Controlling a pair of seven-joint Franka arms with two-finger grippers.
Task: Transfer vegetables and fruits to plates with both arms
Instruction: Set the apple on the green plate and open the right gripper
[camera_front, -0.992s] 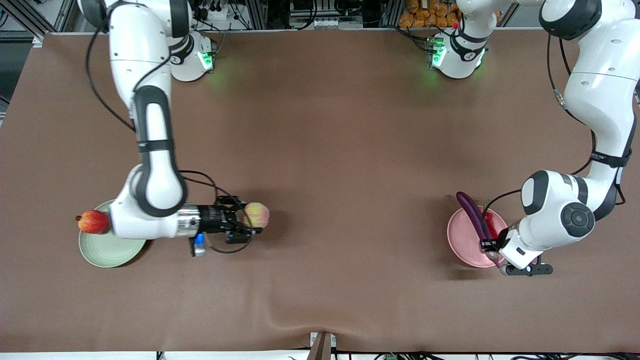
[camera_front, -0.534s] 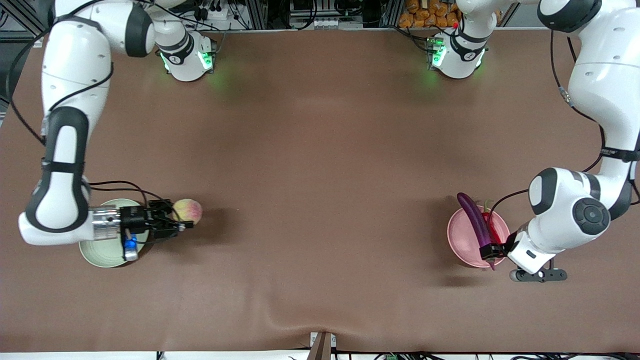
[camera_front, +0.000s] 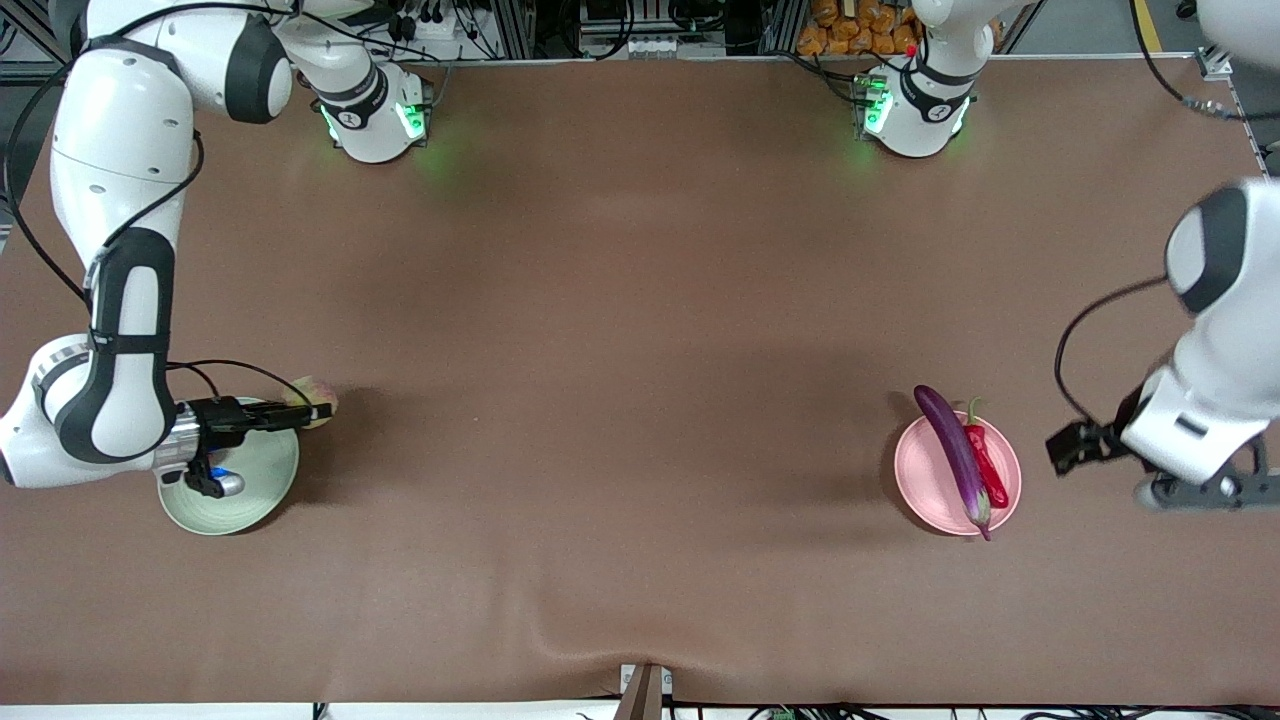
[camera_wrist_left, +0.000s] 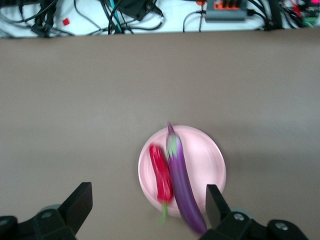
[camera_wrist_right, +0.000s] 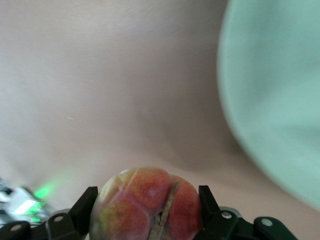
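My right gripper (camera_front: 310, 411) is shut on the pale yellow-pink peach (camera_front: 322, 399) and holds it over the rim of the mint green plate (camera_front: 235, 500). In the right wrist view the peach (camera_wrist_right: 147, 202) sits between the fingers (camera_wrist_right: 85, 202), with the green plate (camera_wrist_right: 280, 100) beside it. The red pomegranate is hidden. The purple eggplant (camera_front: 955, 455) and the red chili (camera_front: 987, 466) lie side by side on the pink plate (camera_front: 920, 480). My left gripper (camera_front: 1072, 446) is open and empty, off the pink plate toward the left arm's end. The left wrist view shows the eggplant (camera_wrist_left: 182, 185), chili (camera_wrist_left: 161, 172) and pink plate (camera_wrist_left: 205, 155).
Brown cloth covers the table (camera_front: 640, 300). The two arm bases (camera_front: 375, 115) stand at the table edge farthest from the front camera, with cables and rails past it. A small clamp (camera_front: 645, 690) sits at the nearest edge.
My right gripper carried the peach toward the right arm's end, to the green plate's rim. My left gripper let go of the eggplant and drew away from the pink plate.
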